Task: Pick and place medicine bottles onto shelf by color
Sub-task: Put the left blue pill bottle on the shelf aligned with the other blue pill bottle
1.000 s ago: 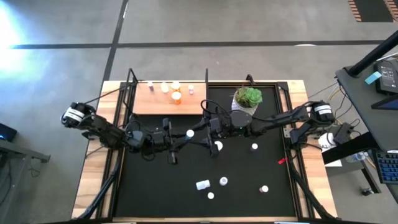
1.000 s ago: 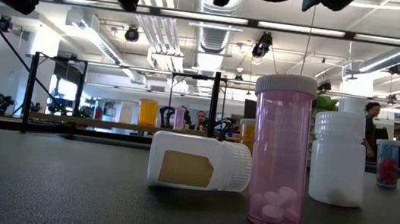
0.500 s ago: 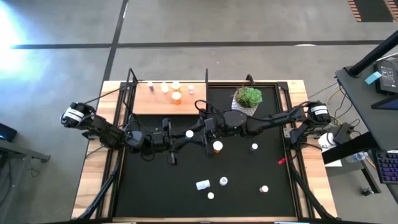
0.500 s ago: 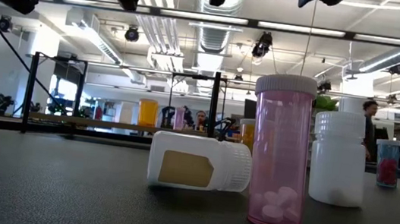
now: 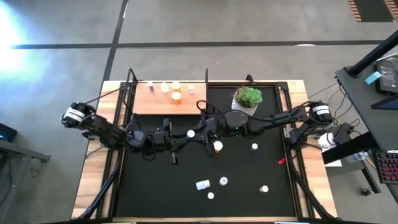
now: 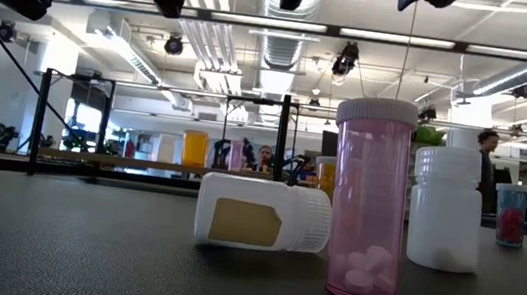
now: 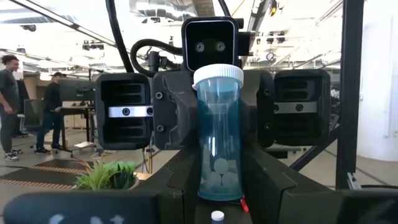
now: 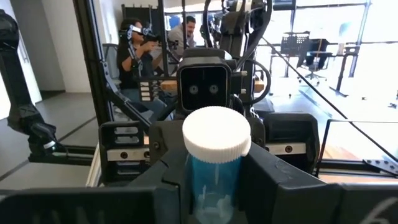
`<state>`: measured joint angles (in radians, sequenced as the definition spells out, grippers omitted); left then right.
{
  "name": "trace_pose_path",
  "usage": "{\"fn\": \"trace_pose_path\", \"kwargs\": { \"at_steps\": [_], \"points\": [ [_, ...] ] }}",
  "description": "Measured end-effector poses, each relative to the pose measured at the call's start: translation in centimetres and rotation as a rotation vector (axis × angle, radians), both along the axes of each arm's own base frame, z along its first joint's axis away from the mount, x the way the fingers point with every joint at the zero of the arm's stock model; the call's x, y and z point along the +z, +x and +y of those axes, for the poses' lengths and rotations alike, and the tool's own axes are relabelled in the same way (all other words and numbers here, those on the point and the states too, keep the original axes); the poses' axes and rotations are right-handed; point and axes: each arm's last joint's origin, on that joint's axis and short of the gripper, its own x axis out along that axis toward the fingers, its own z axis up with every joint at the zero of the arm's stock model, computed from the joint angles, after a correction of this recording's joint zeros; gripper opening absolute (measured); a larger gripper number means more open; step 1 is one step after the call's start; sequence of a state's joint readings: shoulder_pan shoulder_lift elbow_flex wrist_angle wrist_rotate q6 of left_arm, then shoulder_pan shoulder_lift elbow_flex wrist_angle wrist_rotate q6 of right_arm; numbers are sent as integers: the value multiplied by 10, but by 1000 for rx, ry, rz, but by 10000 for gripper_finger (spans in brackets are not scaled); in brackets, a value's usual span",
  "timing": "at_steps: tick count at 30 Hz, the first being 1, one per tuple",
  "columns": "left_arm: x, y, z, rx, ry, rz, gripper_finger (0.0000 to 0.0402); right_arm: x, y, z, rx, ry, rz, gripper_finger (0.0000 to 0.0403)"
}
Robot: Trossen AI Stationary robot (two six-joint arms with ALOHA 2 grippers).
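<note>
Blue pill bottle [image 7: 219,134] pinched between left gripper [image 5: 182,138] and right gripper [image 5: 200,132] mid-air over mat, both clamped on it. Handover risk: early release or uneven pull could drop or tip bottle, short of shelf [image 5: 163,102] beyond.

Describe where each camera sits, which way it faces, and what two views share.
High: overhead, straight down on the table; both arms, left hand and right hand meeting.
Low: tabletop level, looking across past the pink bottle; arms overhead.
Left wrist: faces right hand; own fingers hold blue bottle.
Right wrist: faces left hand; shares that bottle.
</note>
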<state>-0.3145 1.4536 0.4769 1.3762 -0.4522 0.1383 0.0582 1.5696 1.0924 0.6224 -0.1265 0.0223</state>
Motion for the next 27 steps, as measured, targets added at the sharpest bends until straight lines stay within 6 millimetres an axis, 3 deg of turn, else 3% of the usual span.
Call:
{"fn": "trace_pose_path", "kwargs": {
  "at_steps": [13, 27],
  "points": [
    [0, 0, 0, -4, -20, 0, 88, -1, -1, 0, -22, 3, 19, 76],
    [-5, 2, 3, 99, -26, 87, 211, 0, -9, -3, -72, -10, 122, 79]
  ]
}}
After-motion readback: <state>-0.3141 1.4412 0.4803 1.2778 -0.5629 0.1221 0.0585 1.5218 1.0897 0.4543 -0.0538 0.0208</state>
